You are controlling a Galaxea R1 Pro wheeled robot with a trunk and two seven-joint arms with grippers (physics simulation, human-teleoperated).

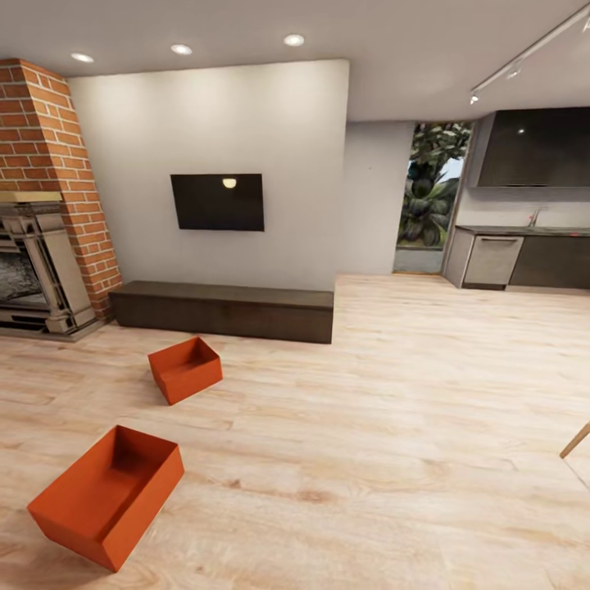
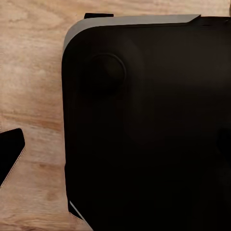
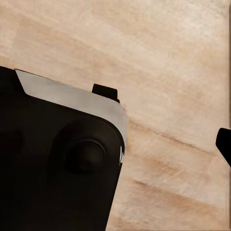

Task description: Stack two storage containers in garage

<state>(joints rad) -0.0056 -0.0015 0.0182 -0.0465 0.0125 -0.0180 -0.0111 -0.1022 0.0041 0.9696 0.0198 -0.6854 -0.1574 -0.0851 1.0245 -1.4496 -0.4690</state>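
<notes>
Sitting on the light wood plank floor of the living room are the two storage containers, both orange-red, open-topped and boxy with plain, slightly tapered walls. The nearer container is found at the near left, turned at an angle; the farther container is set a bit beyond it, well apart, in front of a long dark low bench. Nothing is seen inside either one. A brick chimney with a dark fireplace is seen at the far left, and a flat black TV is mounted on the pale wall above the bench. Kitchen cabinets are seen far right. Open floor is all that lies between the camera and the containers. In both wrist views a rounded black body is shown over the wood grain, so whether either claw is released or clenched cannot be told.
</notes>
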